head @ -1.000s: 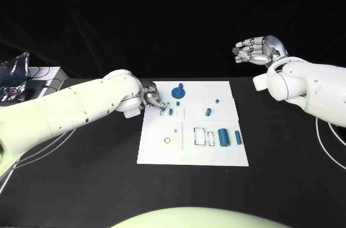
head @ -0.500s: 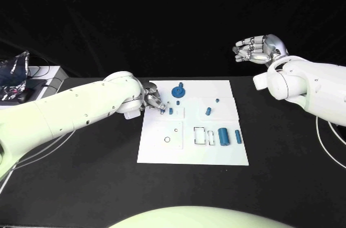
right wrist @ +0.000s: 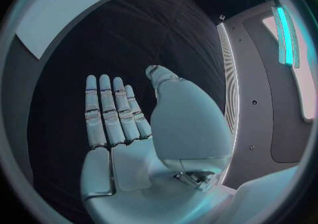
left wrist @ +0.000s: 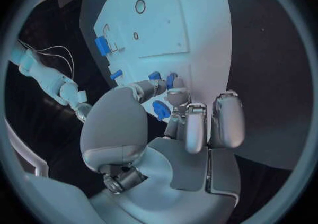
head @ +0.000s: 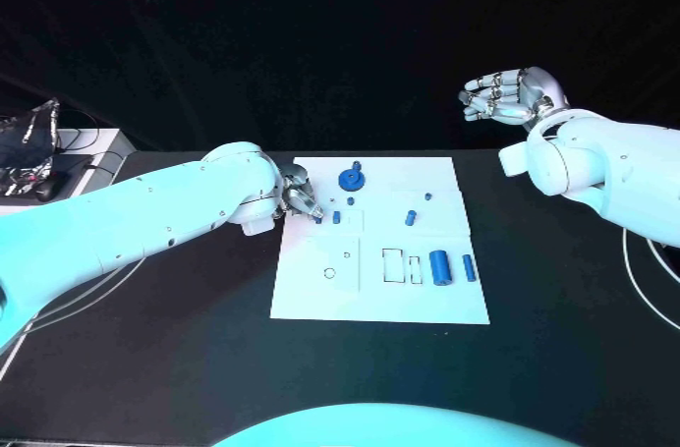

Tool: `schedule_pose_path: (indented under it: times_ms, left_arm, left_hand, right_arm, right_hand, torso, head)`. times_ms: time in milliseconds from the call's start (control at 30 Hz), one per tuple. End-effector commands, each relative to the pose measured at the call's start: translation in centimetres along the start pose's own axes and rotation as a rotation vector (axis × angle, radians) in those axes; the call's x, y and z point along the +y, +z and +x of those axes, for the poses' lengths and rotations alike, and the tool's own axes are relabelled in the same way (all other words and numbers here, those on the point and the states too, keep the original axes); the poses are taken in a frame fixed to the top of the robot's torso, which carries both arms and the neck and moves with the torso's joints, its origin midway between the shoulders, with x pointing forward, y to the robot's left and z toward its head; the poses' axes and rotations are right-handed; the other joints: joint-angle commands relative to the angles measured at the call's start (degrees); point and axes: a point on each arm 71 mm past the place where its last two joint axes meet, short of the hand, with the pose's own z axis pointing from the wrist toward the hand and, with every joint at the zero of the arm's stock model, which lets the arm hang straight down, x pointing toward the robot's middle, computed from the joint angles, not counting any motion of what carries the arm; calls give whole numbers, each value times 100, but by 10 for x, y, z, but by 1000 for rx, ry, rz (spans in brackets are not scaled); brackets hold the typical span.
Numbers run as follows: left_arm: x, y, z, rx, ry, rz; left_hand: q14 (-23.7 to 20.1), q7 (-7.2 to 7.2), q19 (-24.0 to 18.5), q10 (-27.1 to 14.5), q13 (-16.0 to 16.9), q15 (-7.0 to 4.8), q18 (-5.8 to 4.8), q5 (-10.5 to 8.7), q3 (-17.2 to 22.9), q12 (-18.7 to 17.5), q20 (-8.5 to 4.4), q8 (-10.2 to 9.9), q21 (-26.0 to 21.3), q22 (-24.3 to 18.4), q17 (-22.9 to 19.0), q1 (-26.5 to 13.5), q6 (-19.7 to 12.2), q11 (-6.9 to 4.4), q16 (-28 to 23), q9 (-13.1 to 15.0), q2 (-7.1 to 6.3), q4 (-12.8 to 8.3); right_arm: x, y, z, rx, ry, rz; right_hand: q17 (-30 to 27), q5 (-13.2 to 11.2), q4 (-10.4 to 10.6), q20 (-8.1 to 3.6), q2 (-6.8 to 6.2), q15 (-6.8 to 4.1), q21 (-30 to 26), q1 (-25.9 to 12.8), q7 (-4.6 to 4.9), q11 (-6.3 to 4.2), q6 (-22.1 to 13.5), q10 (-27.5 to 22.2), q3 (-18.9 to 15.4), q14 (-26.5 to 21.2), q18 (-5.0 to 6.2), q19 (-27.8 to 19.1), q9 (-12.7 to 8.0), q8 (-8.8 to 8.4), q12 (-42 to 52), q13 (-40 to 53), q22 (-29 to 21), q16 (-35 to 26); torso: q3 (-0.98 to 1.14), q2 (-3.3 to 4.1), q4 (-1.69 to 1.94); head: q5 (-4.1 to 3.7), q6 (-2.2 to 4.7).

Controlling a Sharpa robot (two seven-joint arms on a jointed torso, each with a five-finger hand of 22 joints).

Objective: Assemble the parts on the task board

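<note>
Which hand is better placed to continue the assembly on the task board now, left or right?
Left. The left hand is at the task board's edge, its fingertips among small blue parts. The right hand is raised beyond the table, holding nothing.

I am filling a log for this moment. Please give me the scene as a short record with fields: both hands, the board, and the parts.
left hand: at the task board's far left edge, fingers curled beside a small blue part; whether it is held cannot be told
right hand: raised away from the board, holds nothing, fingers apart
task board: white plate in the middle of the black table
round blue part: near the far edge
blue cylinders: two, lying near the right edge
</note>
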Motion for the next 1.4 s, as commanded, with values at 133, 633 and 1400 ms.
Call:
schedule_pose_path:
  times_ms: [133,633,1400]
  left_arm:
    - [0,-1,2,15,20,1]
    - [0,1,4,20,26,-2]
    - [-3,7,12,66,34,-6]
  left_hand:
    - [606,-154,7,20,3,-42,-98,28,850,5,-15,18,10,0,1508,2,206,-5,25,10,55,-901]
    - [606,-154,7,20,3,-42,-98,28,850,5,-15,18,10,0,1508,2,206,-5,25,10,55,-901]
    - [606,-207,11,115,58,-59,-101,-107,367,-7,-33,-17,-7,-3,1508,-331,254,-30,25,12,31,-653]
  right_arm:
    - [1,0,1,13,-3,-15]
    - [1,0,1,14,-3,-15]
    - [1,0,1,15,-3,-15]
  right_hand:
    - [-6,18,-17,7,15,13,1,22,312,29,39,25,-17,-30,76,-34,-6,-32,-28,-7,-6,-39]
    - [-6,18,-17,7,15,13,1,22,312,29,39,25,-17,-30,76,-34,-6,-32,-28,-7,-6,-39]
    - [-27,27,-22,9,16,13,5,19,313,30,49,29,-15,-18,77,-30,-21,-46,-41,-7,-58,-59]
  torso:
    - [2,2,-5]
    - [5,5,-10]
    - [6,4,-7]
  head:
    - [13,-5]
    - [10,-8]
    - [-14,-41]
